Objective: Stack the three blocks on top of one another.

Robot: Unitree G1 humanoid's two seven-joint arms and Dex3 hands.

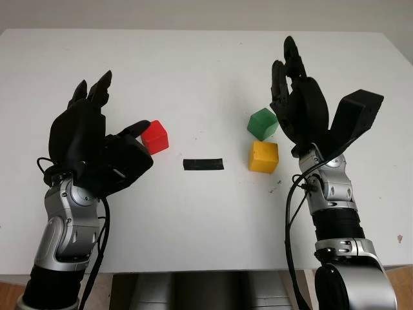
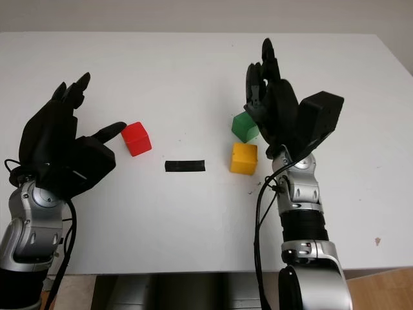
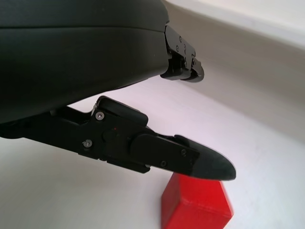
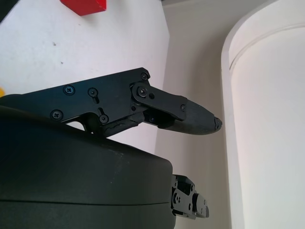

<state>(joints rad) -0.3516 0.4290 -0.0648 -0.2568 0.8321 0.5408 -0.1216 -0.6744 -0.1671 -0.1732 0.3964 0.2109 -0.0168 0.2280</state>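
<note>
Three blocks lie apart on the white table (image 1: 193, 77). The red block (image 1: 155, 137) sits left of centre; in the left wrist view the same red block (image 3: 196, 202) lies just beyond my thumb. A green block (image 1: 262, 124) sits right of centre, with a yellow block (image 1: 264, 157) close in front of it. My left hand (image 1: 115, 111) hovers open just left of the red block, its thumb tip close to the block's top edge. My right hand (image 1: 287, 77) is raised and open, just right of the green and yellow blocks, holding nothing.
A short strip of black tape (image 1: 203, 164) marks the table between the red and yellow blocks. The table's front edge (image 1: 206, 270) runs beneath my forearms. The right wrist view catches the red block (image 4: 83, 5) far across the table.
</note>
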